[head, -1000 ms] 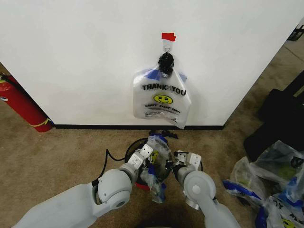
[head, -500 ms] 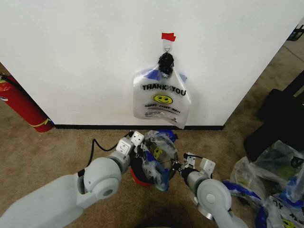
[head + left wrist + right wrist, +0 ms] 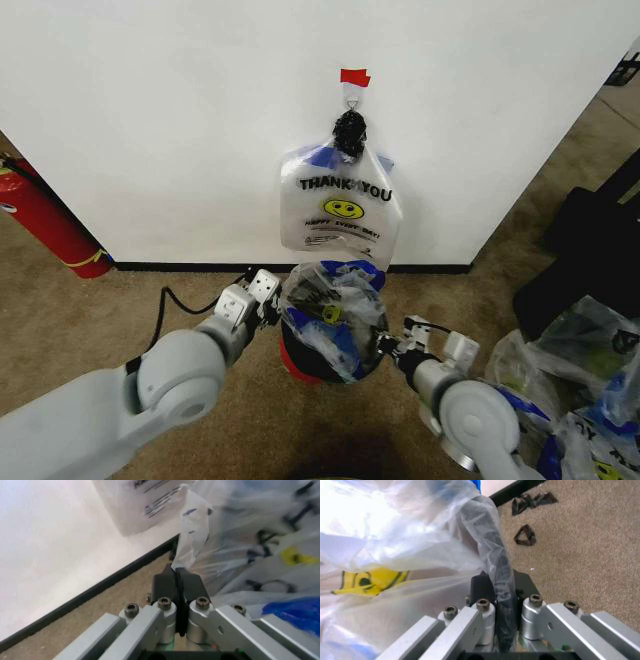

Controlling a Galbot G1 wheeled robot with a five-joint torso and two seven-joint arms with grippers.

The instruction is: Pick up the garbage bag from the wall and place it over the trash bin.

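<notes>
The garbage bag (image 3: 333, 318), clear crinkly plastic with blue and yellow print, is stretched wide between my two grippers, just in front of the white wall (image 3: 170, 120). My left gripper (image 3: 272, 303) is shut on its left edge, where the fingertips (image 3: 186, 578) pinch a thin fold of plastic. At the opposite edge my right gripper (image 3: 388, 345) is shut on a twisted strip of the bag (image 3: 496, 558). The trash bin (image 3: 293, 361) stands under the bag; its red base shows below the plastic and most of its mesh is covered.
A whitish "THANK YOU" bag (image 3: 340, 205) hangs from the hook under red tape (image 3: 354, 77). A red fire extinguisher (image 3: 45, 225) stands at the left. Bulging clear bags (image 3: 565, 395) and black furniture (image 3: 600, 240) crowd the right. Small scraps of black plastic (image 3: 526, 535) lie on the carpet.
Both grippers have moved apart, the left one leftward toward the wall and the right one rightward. The bag has spread from a bunched bundle into a wide opening above the bin.
</notes>
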